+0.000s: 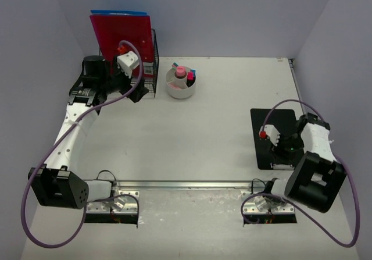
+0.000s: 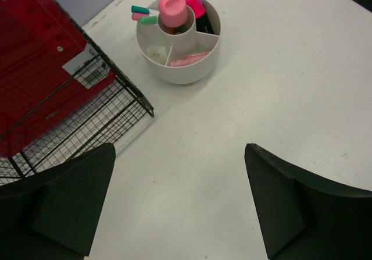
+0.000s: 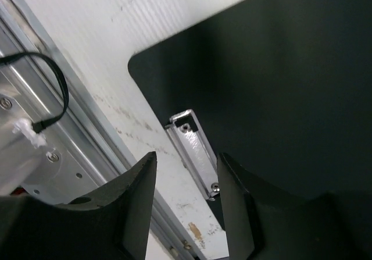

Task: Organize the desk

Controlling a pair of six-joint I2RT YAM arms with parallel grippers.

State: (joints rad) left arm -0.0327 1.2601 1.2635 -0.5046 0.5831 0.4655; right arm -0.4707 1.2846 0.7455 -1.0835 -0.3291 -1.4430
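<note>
Right gripper (image 3: 187, 155) is down low over the black board (image 3: 279, 68), which lies flat at about four o'clock on the desk (image 1: 192, 132), its near corner just beside the front rail (image 3: 75, 120). The board's silver clip (image 3: 195, 149) sits right between the jaws, its long axis running eleven to five in the wrist view, in line with the gap. Whether the pads have bitten or stand a hair off, I cannot tell. The right arm is clearly the nearer one. The left gripper (image 2: 179, 149) hangs wide apart and empty at ten o'clock, beside the wire rack (image 2: 110, 114) with its red folder (image 2: 35, 56). The round organizer (image 2: 180, 62) at twelve is well clear of the board.
</note>
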